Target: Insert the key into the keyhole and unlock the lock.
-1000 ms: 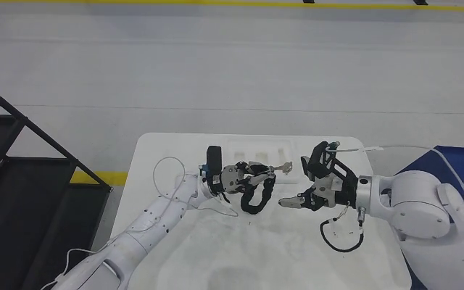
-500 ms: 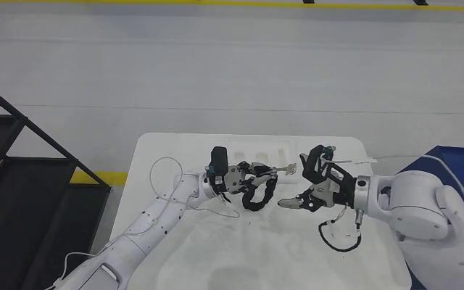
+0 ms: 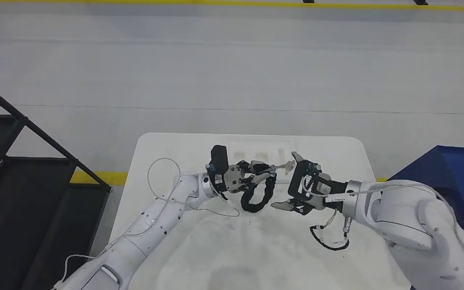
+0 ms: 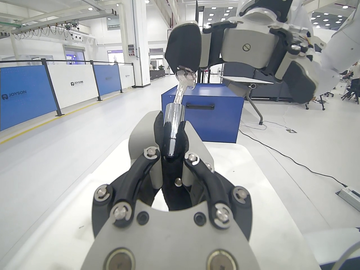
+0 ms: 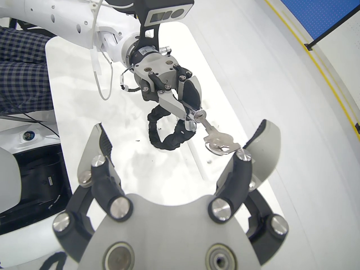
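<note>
Nearest, the lock's black cable (image 5: pixel 166 141) hangs in a loop over the white table (image 3: pixel 217 246). My right gripper (image 5: pixel 182 125) gapes wide around the key (image 5: pixel 219 141), one pad close against its bow; I cannot tell whether they touch. The key sits in the chrome lock cylinder (image 5: pixel 198 115), clamped by my left gripper (image 4: pixel 171 141). I'd centre the bow, pinch its flats, then twist without pulling.
</note>
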